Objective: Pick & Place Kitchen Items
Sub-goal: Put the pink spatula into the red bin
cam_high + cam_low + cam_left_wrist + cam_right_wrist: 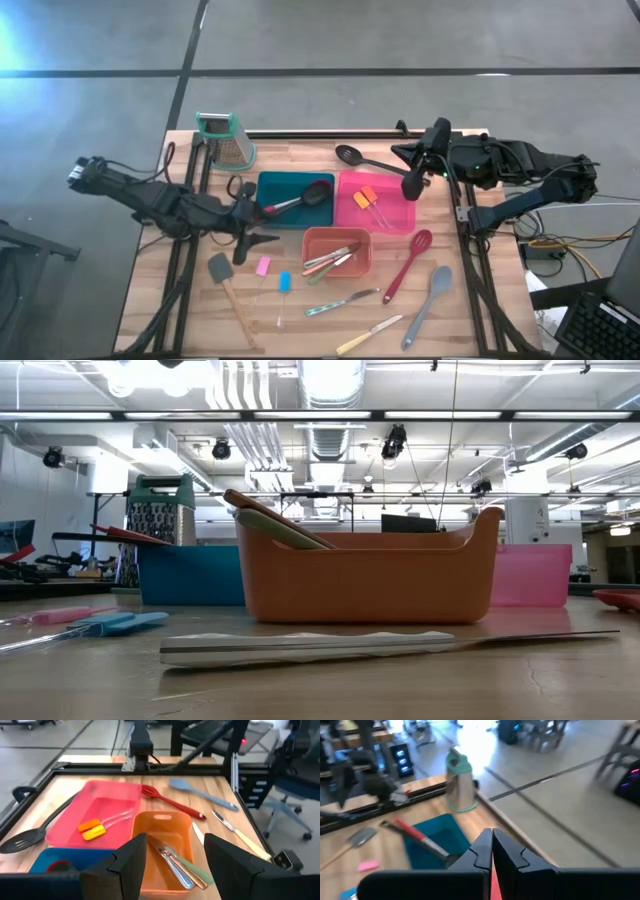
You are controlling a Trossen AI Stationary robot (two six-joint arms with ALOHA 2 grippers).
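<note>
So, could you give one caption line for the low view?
Table-level view: orange tray holding utensils, a knife lying in front, blue tray and grater behind.

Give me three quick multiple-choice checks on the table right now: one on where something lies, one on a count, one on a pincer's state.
1. Where does the black slotted spoon lie?
A. in the orange tray
B. on the bare table beside the pink tray
C. in the blue tray

2. How many small spatulas lie in the pink tray?
A. none
B. two
C. five

3. How does the right pincer stand?
A. shut, holding nothing
B. wide open
C. shut on a knife

Answers:
1 B: the high view shows it on the wood by the pink tray's far edge.
2 B: the left wrist view shows two orange-headed spatulas side by side in it.
3 A: the right wrist view shows its fingers pressed together with nothing between them.
</note>
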